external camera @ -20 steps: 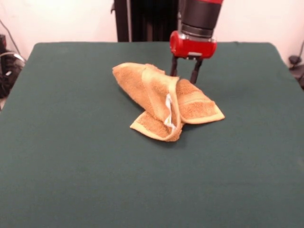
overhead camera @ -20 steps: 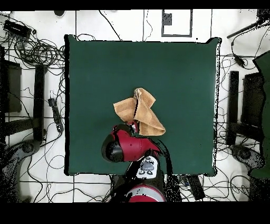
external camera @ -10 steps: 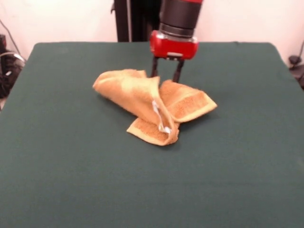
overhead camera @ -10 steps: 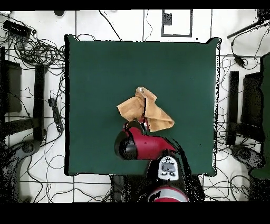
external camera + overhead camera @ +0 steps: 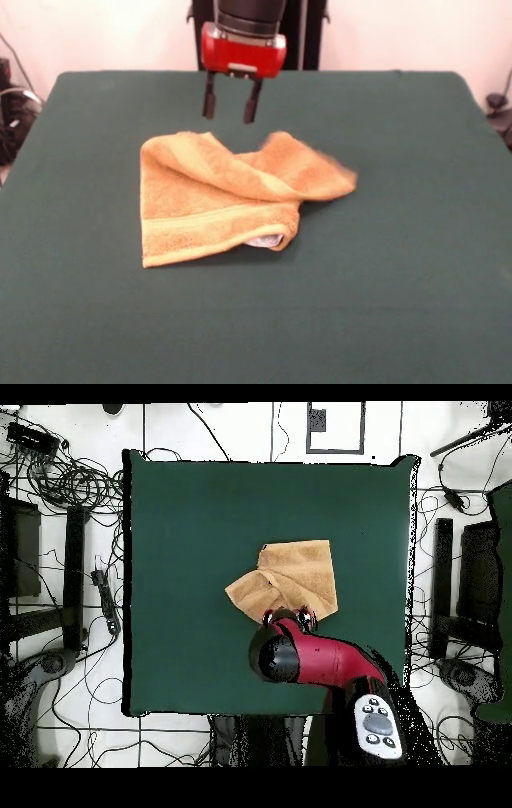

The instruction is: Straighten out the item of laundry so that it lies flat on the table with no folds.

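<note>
The orange-tan towel (image 5: 210,200) lies mid-table on the green table (image 5: 400,280). Its left part lies spread flat with a lighter border band. Its right part is still folded over in a ridge that runs to a blurred corner at the right. A bit of the white tag (image 5: 264,240) peeks out under the front fold. My gripper (image 5: 229,104) hangs just above the towel's far edge, open and empty, clear of the cloth. In the overhead view the towel (image 5: 292,577) shows above the gripper (image 5: 290,619) on the table (image 5: 180,534).
The black pedestal (image 5: 256,32) stands at the table's far edge. In the overhead view, cables (image 5: 60,479) and dark equipment (image 5: 470,584) lie on the floor around the table. The red arm (image 5: 325,664) reaches in from the bottom edge.
The gripper has moved left in the front view and risen off the towel. The towel has opened out to the left and lies much flatter than before.
</note>
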Controlling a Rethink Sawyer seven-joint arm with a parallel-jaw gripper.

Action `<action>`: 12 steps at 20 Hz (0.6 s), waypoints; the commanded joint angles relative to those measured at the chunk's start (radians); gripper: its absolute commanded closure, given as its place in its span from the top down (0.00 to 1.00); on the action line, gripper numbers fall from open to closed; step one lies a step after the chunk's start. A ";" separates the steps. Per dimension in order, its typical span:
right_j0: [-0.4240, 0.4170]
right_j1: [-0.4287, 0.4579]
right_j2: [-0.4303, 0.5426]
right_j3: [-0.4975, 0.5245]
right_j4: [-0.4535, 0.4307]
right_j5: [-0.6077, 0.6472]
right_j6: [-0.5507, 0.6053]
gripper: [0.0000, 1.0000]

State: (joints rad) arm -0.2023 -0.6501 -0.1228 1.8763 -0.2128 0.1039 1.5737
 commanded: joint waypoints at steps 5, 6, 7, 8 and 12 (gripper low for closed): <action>0.031 -0.029 0.181 0.012 0.057 0.156 0.128 1.00; 0.036 -0.027 0.181 0.007 0.052 0.143 0.129 1.00; 0.045 -0.022 0.176 -0.002 0.051 0.140 0.133 1.00; 0.052 -0.013 0.172 -0.012 0.050 0.134 0.135 1.00; 0.093 0.048 0.133 -0.061 0.041 0.065 0.159 1.00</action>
State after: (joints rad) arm -0.1728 -0.6814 -0.0981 1.8653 -0.2097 0.1547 1.5737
